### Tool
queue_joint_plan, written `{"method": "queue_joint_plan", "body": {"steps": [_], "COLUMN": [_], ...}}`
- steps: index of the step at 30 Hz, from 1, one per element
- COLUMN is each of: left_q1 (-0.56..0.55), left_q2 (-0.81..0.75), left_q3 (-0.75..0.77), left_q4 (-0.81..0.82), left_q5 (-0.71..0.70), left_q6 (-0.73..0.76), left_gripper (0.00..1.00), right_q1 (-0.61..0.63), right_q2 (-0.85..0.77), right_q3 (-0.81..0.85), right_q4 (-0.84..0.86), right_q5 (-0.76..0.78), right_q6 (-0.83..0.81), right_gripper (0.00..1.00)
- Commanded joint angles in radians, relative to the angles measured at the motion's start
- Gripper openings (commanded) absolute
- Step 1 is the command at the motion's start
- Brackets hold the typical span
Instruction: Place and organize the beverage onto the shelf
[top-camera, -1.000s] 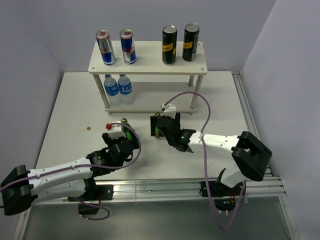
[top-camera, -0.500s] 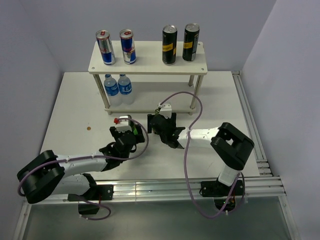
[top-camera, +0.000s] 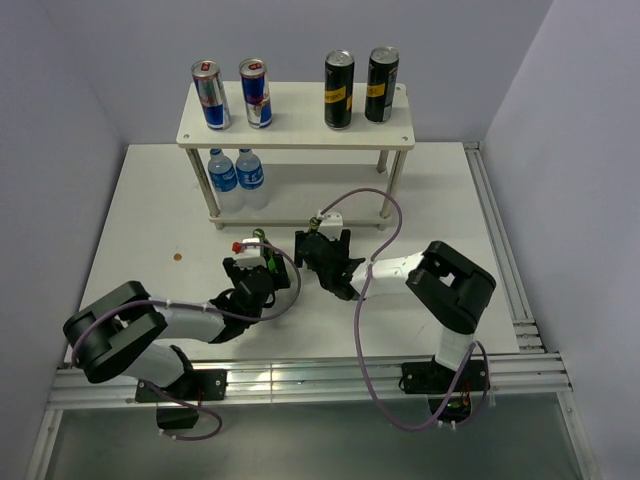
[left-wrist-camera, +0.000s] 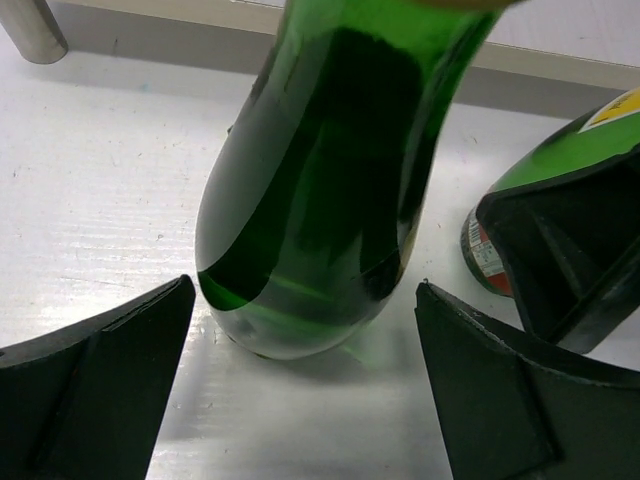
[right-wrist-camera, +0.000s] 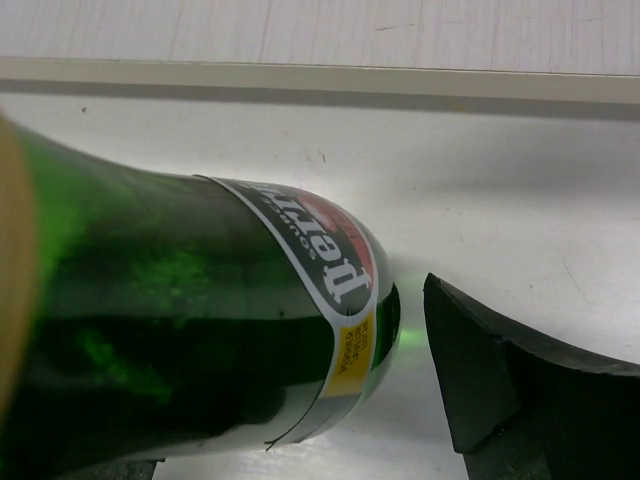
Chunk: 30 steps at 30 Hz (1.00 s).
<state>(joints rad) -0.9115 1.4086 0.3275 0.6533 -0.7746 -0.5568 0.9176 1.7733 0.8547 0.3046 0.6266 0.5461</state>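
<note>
One green glass bottle (left-wrist-camera: 320, 190) stands upright on the white table between the spread fingers of my left gripper (top-camera: 265, 262), which is open and touches nothing. A second green bottle (right-wrist-camera: 190, 300), with a red, white and yellow label, fills the right wrist view. My right gripper (top-camera: 318, 250) brackets it; a gap shows between the glass and the right finger (right-wrist-camera: 520, 390), and the other finger is hidden behind the bottle. The shelf (top-camera: 295, 130) carries two silver-and-blue cans (top-camera: 211, 96) and two black cans (top-camera: 339, 90) on its top board.
Two clear water bottles (top-camera: 235, 175) stand on the shelf's lower board at its left end. The two grippers work side by side just in front of the shelf's lower board (right-wrist-camera: 400, 30). A metal shelf leg (left-wrist-camera: 35, 30) shows in the left wrist view.
Both grippers have moved in toward the shelf, each coming round a green bottle. The right gripper's jaws have narrowed slightly. The cans on the shelf have not moved.
</note>
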Motion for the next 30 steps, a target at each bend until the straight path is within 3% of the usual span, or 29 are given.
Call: {"method": "queue_joint_plan", "body": {"steps": [1, 7, 11, 12, 14, 15, 18, 19, 21, 22, 23, 24, 30], "left_q1": [0.011, 0.014, 0.022, 0.022, 0.023, 0.023, 0.023, 0.023, 0.023, 0.022, 0.023, 0.023, 0.023], "left_q2": [0.053, 0.147, 0.211, 0.233, 0.25, 0.265, 0.286, 0.291, 0.286, 0.285, 0.282, 0.282, 0.282], "left_q3": [-0.007, -0.008, -0.008, -0.015, -0.013, -0.013, -0.008, -0.01, -0.016, -0.016, -0.013, -0.012, -0.031], "left_q4": [0.134, 0.267, 0.333, 0.365, 0.382, 0.394, 0.408, 0.414, 0.417, 0.408, 0.399, 0.394, 0.416], "left_q5": [-0.023, -0.035, -0.037, -0.037, -0.043, -0.04, -0.038, -0.041, -0.057, -0.063, -0.069, -0.077, -0.081], "left_q6": [0.026, 0.051, 0.055, 0.054, 0.044, 0.044, 0.049, 0.046, 0.037, 0.032, 0.028, 0.028, 0.028], "left_gripper": [0.99, 0.99, 0.97, 0.97, 0.9, 0.88, 0.72, 0.53, 0.31, 0.13, 0.06, 0.01, 0.0], "right_q1": [-0.006, -0.006, -0.005, -0.005, -0.005, -0.003, -0.002, 0.001, 0.001, 0.003, 0.004, 0.006, 0.018], "right_q2": [0.023, 0.043, 0.066, 0.078, 0.092, 0.106, 0.104, 0.098, 0.075, 0.066, 0.045, 0.034, -0.077], "right_q3": [-0.022, -0.052, -0.069, -0.071, -0.06, -0.053, -0.046, -0.049, -0.052, -0.052, -0.052, -0.055, -0.065], "right_q4": [0.099, 0.18, 0.234, 0.254, 0.252, 0.229, 0.216, 0.211, 0.188, 0.182, 0.174, 0.162, 0.111], "right_q5": [0.064, 0.105, 0.119, 0.116, 0.116, 0.12, 0.131, 0.139, 0.151, 0.163, 0.171, 0.18, 0.252], "right_q6": [0.015, 0.008, 0.005, 0.002, -0.003, -0.002, 0.002, 0.002, 0.005, 0.005, 0.005, 0.005, -0.002], "right_gripper": [0.94, 0.84, 0.7, 0.57, 0.39, 0.18, 0.0, 0.0, 0.0, 0.0, 0.0, 0.0, 0.0]}}
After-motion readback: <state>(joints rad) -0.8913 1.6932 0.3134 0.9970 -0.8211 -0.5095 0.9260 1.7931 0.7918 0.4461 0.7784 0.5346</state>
